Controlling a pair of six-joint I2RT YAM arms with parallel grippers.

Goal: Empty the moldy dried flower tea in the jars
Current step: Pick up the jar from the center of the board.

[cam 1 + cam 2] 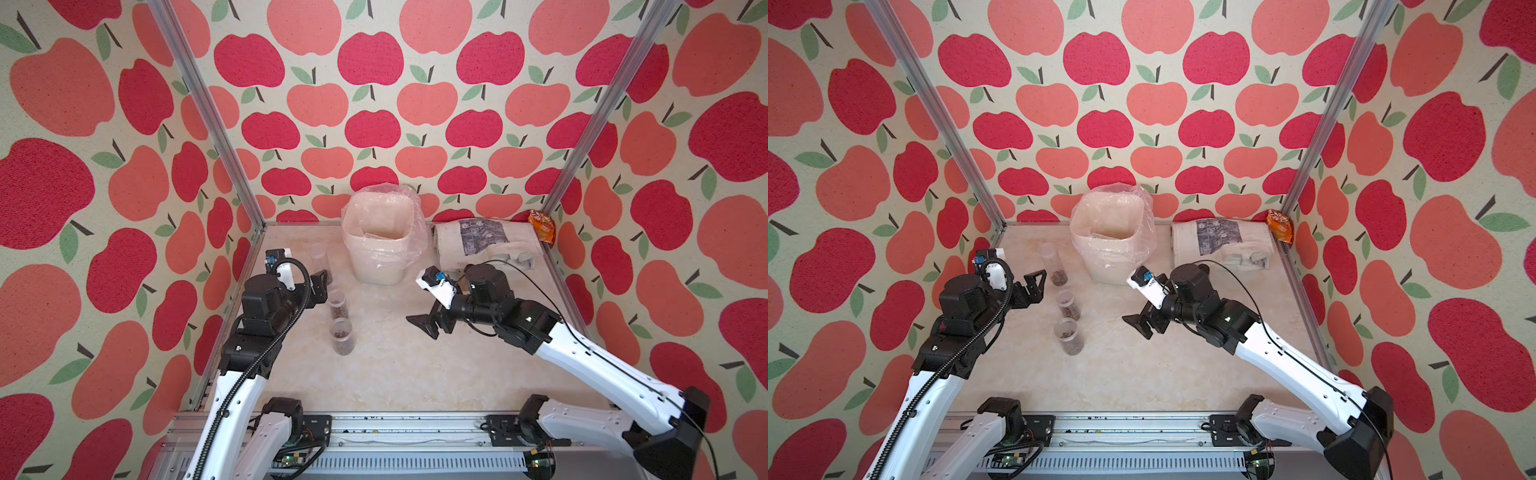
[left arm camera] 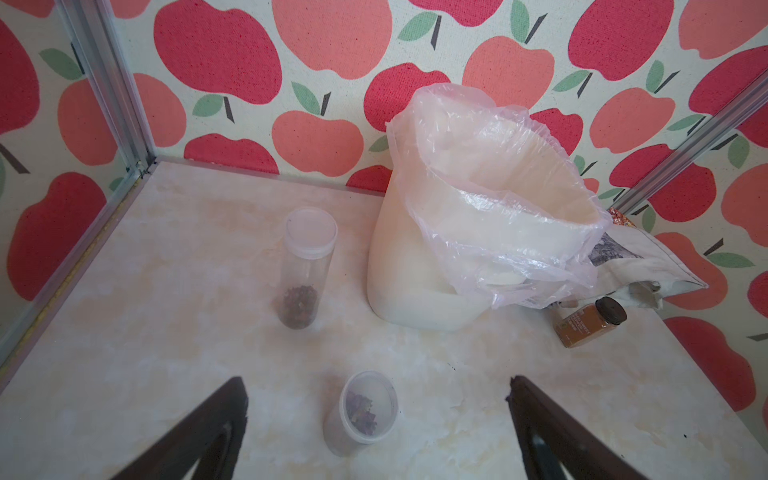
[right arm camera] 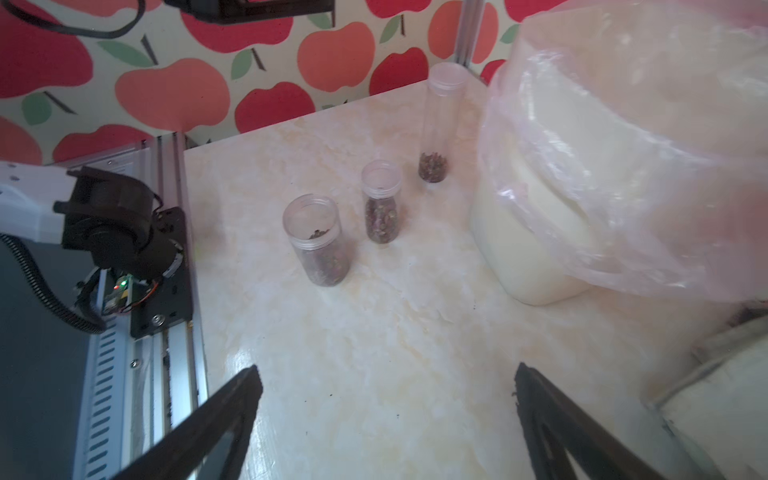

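Note:
Three clear jars stand in a row left of the middle in both top views: a tall far jar (image 1: 319, 259), a small middle jar (image 1: 337, 304) and a wider near jar (image 1: 343, 336). Each holds dark brown dried flower tea (image 3: 433, 166) at its bottom. My left gripper (image 1: 320, 286) hangs open just left of the row, touching nothing. In the left wrist view the middle jar (image 2: 365, 411) lies below the gap between its fingers, and the tall jar (image 2: 307, 266) stands beyond. My right gripper (image 1: 424, 326) is open and empty over bare table, well to the right of the jars.
A white bin (image 1: 376, 266) lined with a clear plastic bag stands at the back centre. A folded cloth bag (image 1: 486, 243) and an orange packet (image 1: 541, 226) lie at the back right. An amber jar with a black cap (image 2: 590, 322) stands beside the bin.

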